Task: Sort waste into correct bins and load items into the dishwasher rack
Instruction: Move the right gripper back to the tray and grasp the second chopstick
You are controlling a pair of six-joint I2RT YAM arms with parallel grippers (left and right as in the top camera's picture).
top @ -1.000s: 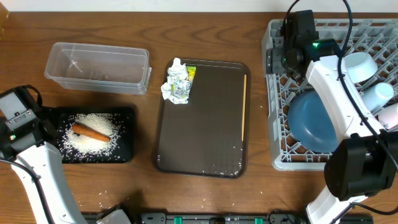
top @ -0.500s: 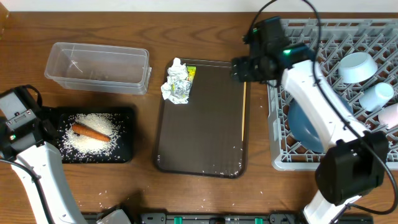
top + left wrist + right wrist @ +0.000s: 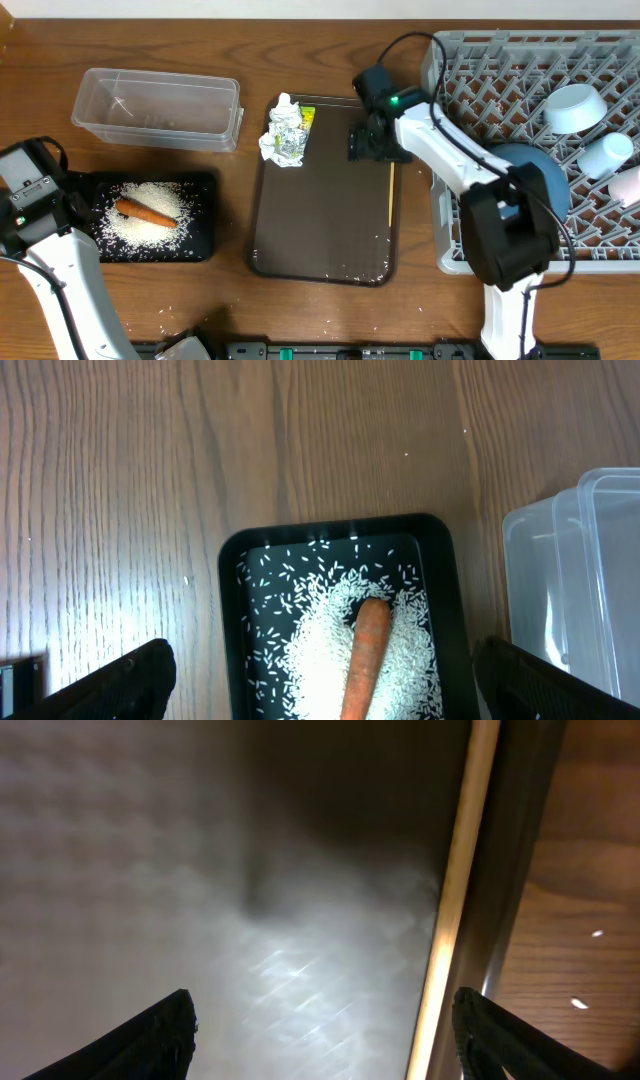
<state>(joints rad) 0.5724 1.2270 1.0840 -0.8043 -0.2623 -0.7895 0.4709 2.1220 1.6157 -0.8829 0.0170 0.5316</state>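
Observation:
A wooden chopstick lies along the right edge of the brown tray. My right gripper hovers open just above the tray's upper right, with the chopstick between its fingers near the right one. Crumpled white paper with a yellow-green wrapper sits at the tray's top left. The black tray holds rice and a carrot. My left gripper hangs open over it, holding nothing. The grey rack holds a blue plate, a bowl and white cups.
A clear plastic box stands behind the black tray. A few rice grains lie scattered on the wood near the front edge. My right arm stretches from the rack's front left across to the brown tray.
My right arm has swung left from above the rack down to the brown tray's upper right corner, beside the chopstick. The left arm has not moved.

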